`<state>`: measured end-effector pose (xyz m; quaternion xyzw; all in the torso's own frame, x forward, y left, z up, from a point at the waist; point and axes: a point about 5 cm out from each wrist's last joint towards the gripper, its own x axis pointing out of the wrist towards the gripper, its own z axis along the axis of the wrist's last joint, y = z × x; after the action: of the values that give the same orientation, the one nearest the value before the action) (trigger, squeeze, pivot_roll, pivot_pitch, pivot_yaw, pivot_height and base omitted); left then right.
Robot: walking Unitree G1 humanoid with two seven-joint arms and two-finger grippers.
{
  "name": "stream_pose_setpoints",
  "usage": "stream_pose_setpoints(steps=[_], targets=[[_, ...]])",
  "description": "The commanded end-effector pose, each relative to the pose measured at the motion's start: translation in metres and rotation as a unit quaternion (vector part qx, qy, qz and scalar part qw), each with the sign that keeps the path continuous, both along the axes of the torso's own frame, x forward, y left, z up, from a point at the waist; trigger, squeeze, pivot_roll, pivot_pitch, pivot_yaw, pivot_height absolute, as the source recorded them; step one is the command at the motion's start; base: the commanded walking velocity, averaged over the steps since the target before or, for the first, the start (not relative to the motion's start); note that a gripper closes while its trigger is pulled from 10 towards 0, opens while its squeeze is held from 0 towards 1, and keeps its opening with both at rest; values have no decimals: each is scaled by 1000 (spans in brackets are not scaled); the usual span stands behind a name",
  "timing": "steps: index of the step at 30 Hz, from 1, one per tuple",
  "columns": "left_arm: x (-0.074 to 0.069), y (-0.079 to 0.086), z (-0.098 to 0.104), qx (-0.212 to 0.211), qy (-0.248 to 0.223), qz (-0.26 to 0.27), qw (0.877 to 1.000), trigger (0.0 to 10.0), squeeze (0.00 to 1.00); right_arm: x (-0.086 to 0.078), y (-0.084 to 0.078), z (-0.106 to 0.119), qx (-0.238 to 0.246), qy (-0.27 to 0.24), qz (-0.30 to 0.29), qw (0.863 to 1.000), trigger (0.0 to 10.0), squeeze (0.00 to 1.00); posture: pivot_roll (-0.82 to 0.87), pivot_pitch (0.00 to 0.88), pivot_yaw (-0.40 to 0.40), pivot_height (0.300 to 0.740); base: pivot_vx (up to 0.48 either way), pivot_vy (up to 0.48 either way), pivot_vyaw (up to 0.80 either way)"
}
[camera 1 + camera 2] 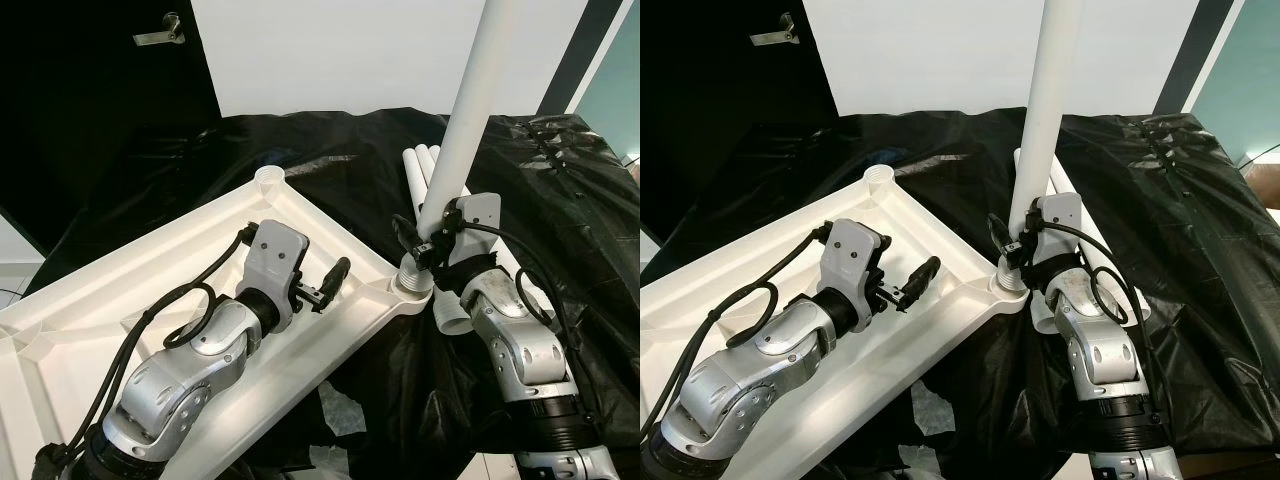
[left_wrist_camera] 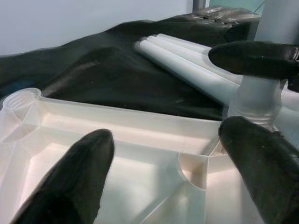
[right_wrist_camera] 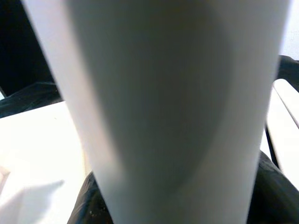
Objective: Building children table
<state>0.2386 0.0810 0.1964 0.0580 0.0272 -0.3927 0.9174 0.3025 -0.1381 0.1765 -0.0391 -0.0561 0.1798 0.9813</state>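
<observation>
our right pincer (image 1: pixel 432 238) is clamped on the white leg (image 1: pixel 466 118) standing in the upturned tabletop (image 1: pixel 120 290) corner socket to screw it in, while the left pincer (image 1: pixel 330 285), fingers apart, hovers over the tabletop near that socket.

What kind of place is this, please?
Probably an indoor room used as an assembly spot: a black sheet covers the work surface, a dark door and plain white wall stand behind.

White plastic tabletop (image 1: pixel 180 265) lies upside down on a black sheet (image 1: pixel 560 200), ribbed underside up, one corner past the sheet's near edge; a white leg (image 1: pixel 465 120) stands tilted in its near-right corner socket, spare legs (image 1: pixel 425 165) lying just behind
</observation>
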Motion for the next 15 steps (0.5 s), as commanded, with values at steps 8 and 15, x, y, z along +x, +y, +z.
stream_pose_setpoints(steps=[8, 15], targets=[[-8, -5, -3, 6, 4, -66, 998, 10000, 0, -13, 4, -35, -27, 63, 23, 997, 10000, 0, 95, 81, 25, 740, 0, 0, 0], [-6, -3, -4, 12, -6, -64, 998, 10000, 0, -19, 2, -40, -32, 66, 35, 997, 10000, 0, 91, 90, 28, 740, 0, 0, 0]])
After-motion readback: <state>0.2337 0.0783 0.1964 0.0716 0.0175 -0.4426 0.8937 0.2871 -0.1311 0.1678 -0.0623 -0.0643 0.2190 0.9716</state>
